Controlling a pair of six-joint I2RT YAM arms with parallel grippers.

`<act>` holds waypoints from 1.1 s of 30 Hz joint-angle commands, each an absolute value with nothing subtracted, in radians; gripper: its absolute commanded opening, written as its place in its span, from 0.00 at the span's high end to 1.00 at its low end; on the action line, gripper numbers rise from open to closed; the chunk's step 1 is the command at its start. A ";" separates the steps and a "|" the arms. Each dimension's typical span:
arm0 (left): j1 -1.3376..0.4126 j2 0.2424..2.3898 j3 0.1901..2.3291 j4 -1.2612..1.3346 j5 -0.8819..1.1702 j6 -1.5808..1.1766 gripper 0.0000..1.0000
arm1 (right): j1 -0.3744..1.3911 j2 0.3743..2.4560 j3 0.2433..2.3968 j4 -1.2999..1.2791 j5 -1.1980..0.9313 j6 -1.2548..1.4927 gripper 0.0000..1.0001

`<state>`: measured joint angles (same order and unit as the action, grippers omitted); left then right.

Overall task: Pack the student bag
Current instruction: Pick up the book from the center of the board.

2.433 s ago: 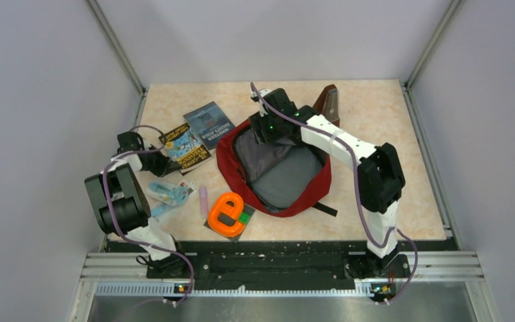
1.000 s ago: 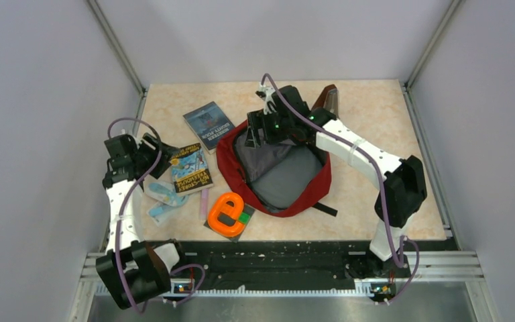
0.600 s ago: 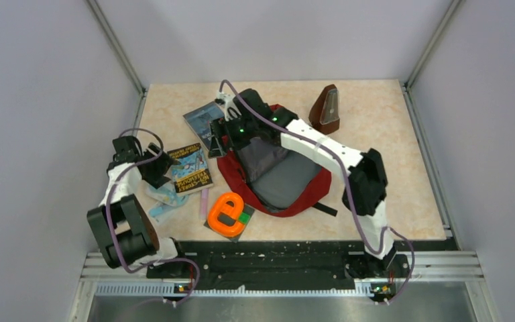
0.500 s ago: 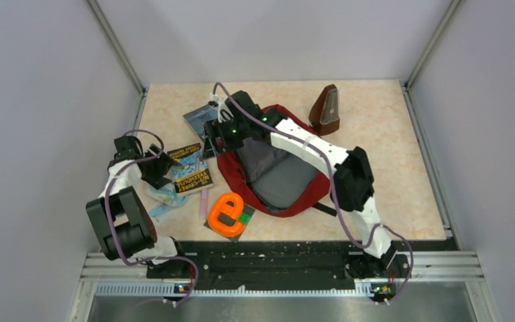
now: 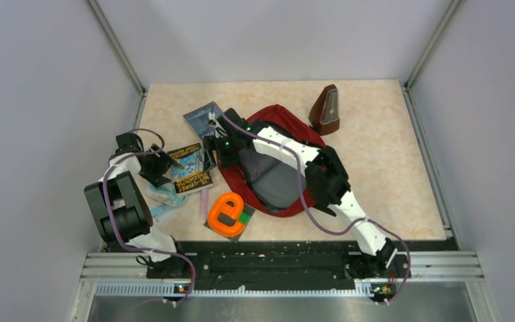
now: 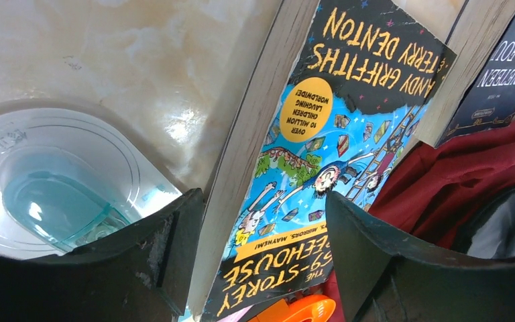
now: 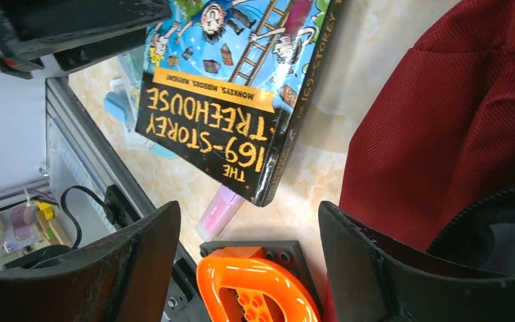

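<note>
Seen from above, the bag (image 5: 285, 117) lay open at the centre of the table (image 5: 389, 168), with its dark red fabric towards the top of the frame and its grey lining showing. The right arm crossed over it and hid part of the inside. In the lining we could see, nothing lay.

Everything else sat outside the bag. A Treehouse book (image 5: 189, 169) lay just beside its left edge, with a darker book (image 5: 201, 115) above that. Lower left were a pink pen (image 5: 203, 200), a clear blue item (image 5: 167, 194) and an orange toy (image 5: 226, 215). A metronome (image 5: 326, 111) stood at the bag's upper right.

The left gripper (image 6: 263, 201) was at the Treehouse book's left edge with its jaws wide and the cover showing between them. We could not tell whether either finger touched the book. The right gripper (image 7: 248, 208) hung over the strip of table between that book and the bag, its jaws wide too and holding nothing.

We judged the packing barely begun. The bag was open, nothing was visibly inside, and the books and small items were left to load.
</note>
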<state>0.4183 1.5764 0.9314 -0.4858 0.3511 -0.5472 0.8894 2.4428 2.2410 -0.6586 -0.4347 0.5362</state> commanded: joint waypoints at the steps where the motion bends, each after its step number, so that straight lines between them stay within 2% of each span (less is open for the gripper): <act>1: 0.423 1.586 0.944 -0.443 0.399 -0.530 0.30 | 0.904 2.477 2.300 -0.624 -0.440 0.581 0.27; 5: 0.423 1.603 0.935 -0.435 0.436 -0.528 0.34 | 0.905 2.512 2.302 -0.591 -0.451 0.609 0.28; 18: 0.422 1.637 0.921 -0.451 0.478 -0.497 0.59 | 0.907 2.650 2.362 -0.438 -0.544 0.717 0.30; 25: 0.422 1.648 0.907 -0.461 0.503 -0.472 0.72 | 0.908 2.651 2.367 -0.326 -0.594 0.760 0.41; 28: 0.422 1.634 0.892 -0.447 0.520 -0.486 0.76 | 0.910 2.641 2.366 -0.283 -0.603 0.778 0.48; 33: 0.421 1.595 0.869 -0.434 0.548 -0.504 0.79 | 0.911 2.612 2.357 -0.213 -0.618 0.800 0.54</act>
